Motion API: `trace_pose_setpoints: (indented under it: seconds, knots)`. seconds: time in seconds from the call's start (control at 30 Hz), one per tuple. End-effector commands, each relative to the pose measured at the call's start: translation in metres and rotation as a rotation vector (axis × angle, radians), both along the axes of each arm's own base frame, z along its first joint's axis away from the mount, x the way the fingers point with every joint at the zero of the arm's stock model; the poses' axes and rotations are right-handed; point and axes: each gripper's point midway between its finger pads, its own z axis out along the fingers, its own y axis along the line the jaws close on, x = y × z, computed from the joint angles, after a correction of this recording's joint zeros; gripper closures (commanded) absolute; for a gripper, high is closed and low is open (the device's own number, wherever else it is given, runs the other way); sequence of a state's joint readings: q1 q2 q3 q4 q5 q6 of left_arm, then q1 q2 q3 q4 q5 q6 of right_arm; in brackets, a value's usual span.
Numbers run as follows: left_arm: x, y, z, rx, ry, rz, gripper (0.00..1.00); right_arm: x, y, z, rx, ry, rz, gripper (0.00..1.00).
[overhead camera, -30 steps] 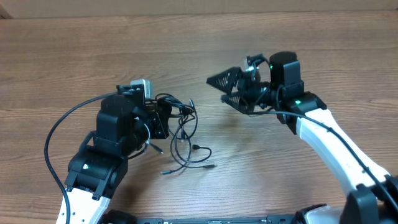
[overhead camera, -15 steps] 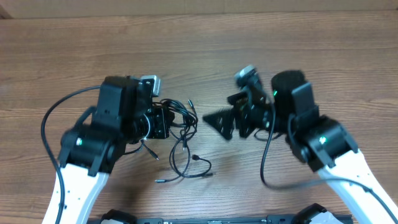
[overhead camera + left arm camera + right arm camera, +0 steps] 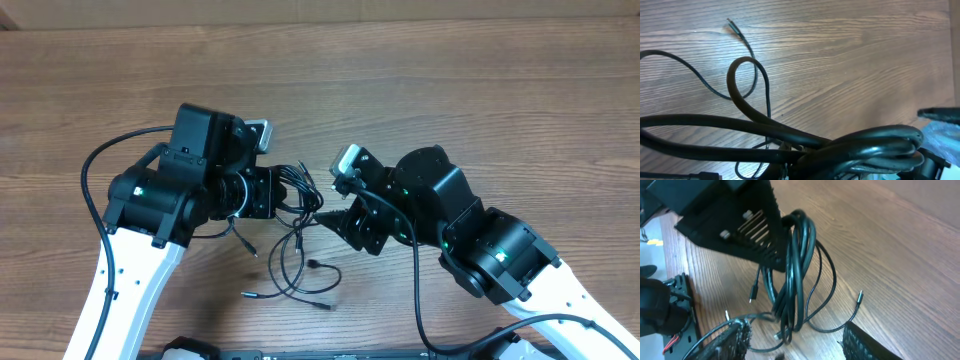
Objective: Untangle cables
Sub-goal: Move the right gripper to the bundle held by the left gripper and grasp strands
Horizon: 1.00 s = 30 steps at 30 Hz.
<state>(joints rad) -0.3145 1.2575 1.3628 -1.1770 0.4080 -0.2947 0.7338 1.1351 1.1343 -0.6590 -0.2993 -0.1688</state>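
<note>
- The right gripper (image 3: 795,341) has its jaws apart, one finger on each side of the cords hanging in front of it; nothing is pinched between them that I can see.
- The left gripper (image 3: 262,192) is clamped on the cables (image 3: 296,188), gathering several passes of cord into one thick bunch.
- In the overhead view the right gripper (image 3: 345,222) sits just beside the left gripper, on the side the bunch sticks out.
- Below the left gripper, the cables (image 3: 797,265) hang in long loops (image 3: 293,262) above the table (image 3: 500,100); thin plug ends (image 3: 860,296) dangle loose there, away from the bunch.
- The step looks like taking a second hold so the two arms can pull apart.
- To do it well, I would close on one strand only, close under the left gripper, not on the whole hank.
- Choose a cord that runs to a free plug end, so it can slide out.
- Draw away from the left gripper slowly; stop if the loops tighten into a knot.
</note>
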Motion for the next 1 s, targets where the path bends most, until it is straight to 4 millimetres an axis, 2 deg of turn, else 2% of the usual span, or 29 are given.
trace_pose_setpoints:
  seconds: [0.0,0.03,0.07,0.17,0.23,0.4,0.5,0.63,0.7,0.77,0.93,0.97]
  knots:
    - [-0.004,-0.019,0.017,-0.042,-0.052,-0.08,0.96,0.002,0.0,0.016,0.014,-0.059,0.001,0.44]
    - [-0.004,-0.022,0.018,-0.041,-0.063,-0.095,0.96,0.002,0.0,0.016,0.015,-0.059,0.001,0.47]
    - [-0.004,-0.028,0.02,-0.042,-0.082,-0.112,0.96,0.003,0.001,0.015,0.014,-0.058,0.001,0.62]
    - [-0.003,-0.035,0.023,-0.053,-0.105,-0.131,0.96,0.005,0.002,0.012,0.007,-0.051,0.001,0.87]
    - [-0.002,-0.036,0.024,-0.051,-0.113,-0.133,0.96,0.005,0.003,0.01,0.003,-0.046,0.001,0.96]
    - [0.002,-0.023,0.016,0.024,-0.115,-0.084,0.96,0.008,0.001,0.01,-0.001,-0.048,-0.014,0.96]
    - [0.008,-0.012,0.012,0.059,-0.091,0.024,0.96,0.013,-0.002,0.009,-0.011,-0.053,-0.052,0.96]
    - [0.014,-0.002,0.01,0.059,-0.047,0.176,0.96,0.036,-0.021,0.007,-0.015,-0.021,-0.277,0.96]
    - [0.014,-0.003,0.01,0.044,-0.032,0.203,0.96,0.047,-0.034,0.005,-0.011,-0.003,-0.401,0.96]
    - [0.013,-0.006,0.011,0.029,-0.03,0.191,0.96,0.05,-0.038,0.005,-0.006,0.008,-0.44,0.96]
    - [0.01,-0.011,0.012,0.015,-0.028,0.148,0.96,0.048,-0.039,0.002,-0.015,0.016,-0.44,0.96]
    - [0.01,-0.011,0.012,0.014,-0.027,0.149,0.96,0.048,-0.039,0.002,-0.017,0.018,-0.439,0.93]
